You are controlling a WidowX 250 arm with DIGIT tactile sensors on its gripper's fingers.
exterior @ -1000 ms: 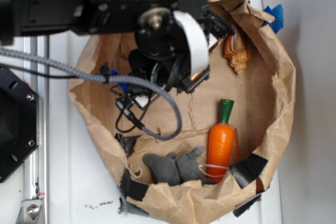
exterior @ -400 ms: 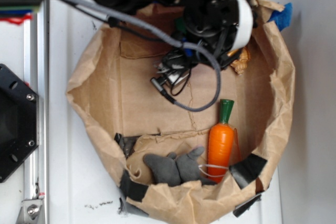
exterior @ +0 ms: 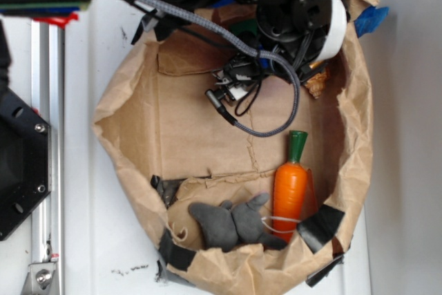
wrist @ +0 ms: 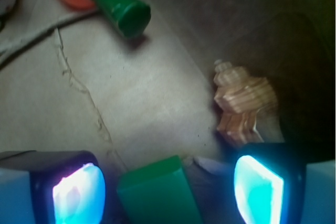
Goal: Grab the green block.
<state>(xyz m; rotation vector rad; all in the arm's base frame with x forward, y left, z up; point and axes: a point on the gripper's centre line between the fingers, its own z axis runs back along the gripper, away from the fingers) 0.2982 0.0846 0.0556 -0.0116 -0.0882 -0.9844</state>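
The green block [wrist: 155,192] shows in the wrist view as a flat bright green slab on the brown paper floor. It lies between my two glowing fingertips and nearer the left one, with a visible gap on each side. My gripper [wrist: 168,190] is open around it, and neither pad touches the block. In the exterior view my arm [exterior: 304,12] hangs over the back right of the paper bag and hides the fingers and part of the block.
An orange toy carrot [exterior: 291,184] with a green top [wrist: 118,9] lies at the bag's right. A tan carved piece [wrist: 244,103] sits just beyond my right finger. A grey plush toy [exterior: 231,222] lies at the front. Crumpled bag walls [exterior: 359,136] ring everything. A braided cable [exterior: 276,126] droops inside.
My arm has moved a little from the bag's back middle toward its back right corner. The bag's right wall has shifted slightly inward. The carrot and plush have stayed put.
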